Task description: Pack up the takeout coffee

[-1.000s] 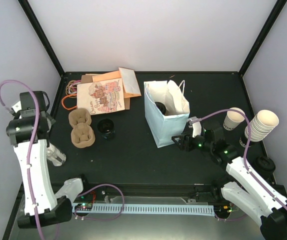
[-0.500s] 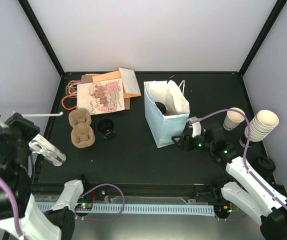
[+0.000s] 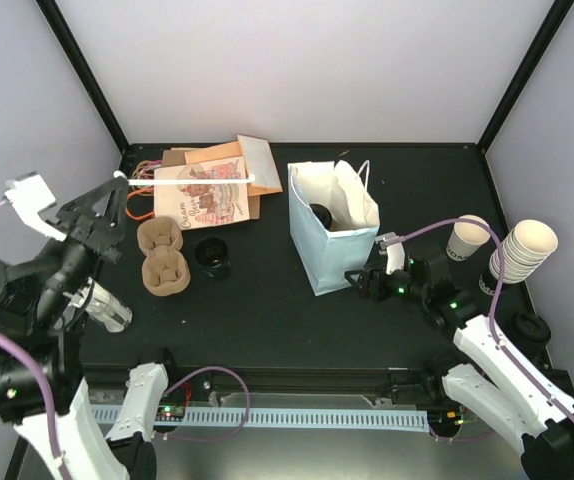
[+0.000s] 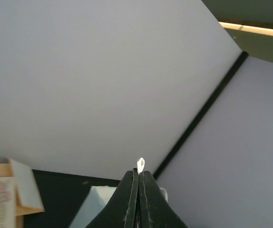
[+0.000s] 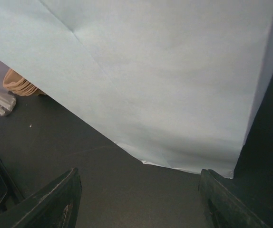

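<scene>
The step in hand looked like adding the straw to an order already bagged. The left gripper [image 4: 138, 174] was raised over the left side of the table [image 3: 267, 305], its jaws pressed together on one end of a thin white straw [image 3: 192, 180]. The straw reached out level to the right, above the flat printed paper bags [image 3: 207, 200]. In the left wrist view only a small white tip showed between the black fingers.

The takeout coffee [image 3: 319, 214] seemed to sit inside the upright pale blue bag [image 3: 342, 252] at the far middle. Only a black disc showed in the shadowed mouth, so this is a reading, not a certainty. The right gripper [image 5: 139, 173] sat low on the table just beside the bag's near right corner, jaws apart and holding nothing, with the bag's smooth creased paper wall filling its view.

The next move probably called for carrying the straw rightward over the bag's open mouth, tipping it downward and letting go past the loose handles. The paper bag is light and thin-walled, so the right arm could well steady it.

The moulded brown pulp carrier [image 3: 162, 258] lay near the left, rough and cupped. A stack of cream cups [image 3: 527, 248] stood at the far right.
</scene>
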